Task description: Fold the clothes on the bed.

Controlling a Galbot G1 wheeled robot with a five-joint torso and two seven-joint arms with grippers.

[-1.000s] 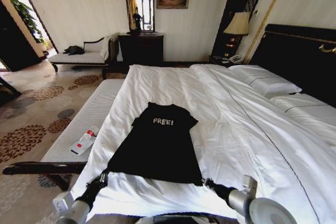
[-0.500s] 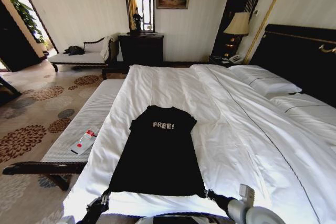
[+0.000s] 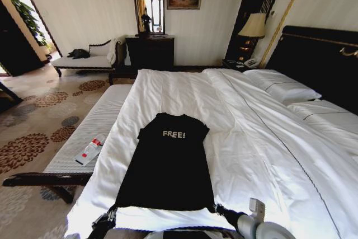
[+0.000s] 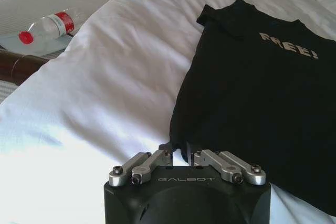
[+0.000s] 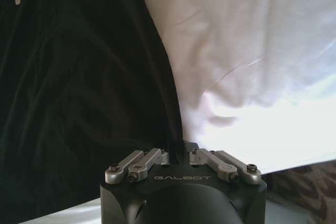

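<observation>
Before us spreads the bed (image 3: 268, 155), its white duvet reaching away to the pillows and dark headboard on our right. Along its left side runs a striped bench (image 3: 92, 132) with a water bottle (image 3: 90, 150) lying on it.

On the near part of the duvet lies the black T-shirt (image 3: 168, 163), flat, sleeves out at the sides, its "FREE!" lettering at the far end. Its long axis runs straight away from us, collar far and hem near, so the hem lies crosswise right in front of both arms.

Our left gripper (image 3: 110, 215) sits at the hem's left corner and our right gripper (image 3: 215, 209) at the right corner, each about equally near its own corner. In the left wrist view, the left gripper (image 4: 181, 155) is opening its jaws to let go of the dark cloth at that corner; in the right wrist view, the right gripper (image 5: 179, 150) likewise is letting go of the shirt's edge. We judge both corners are being released, and any fold would carry the hem along that long axis toward the collar.
</observation>
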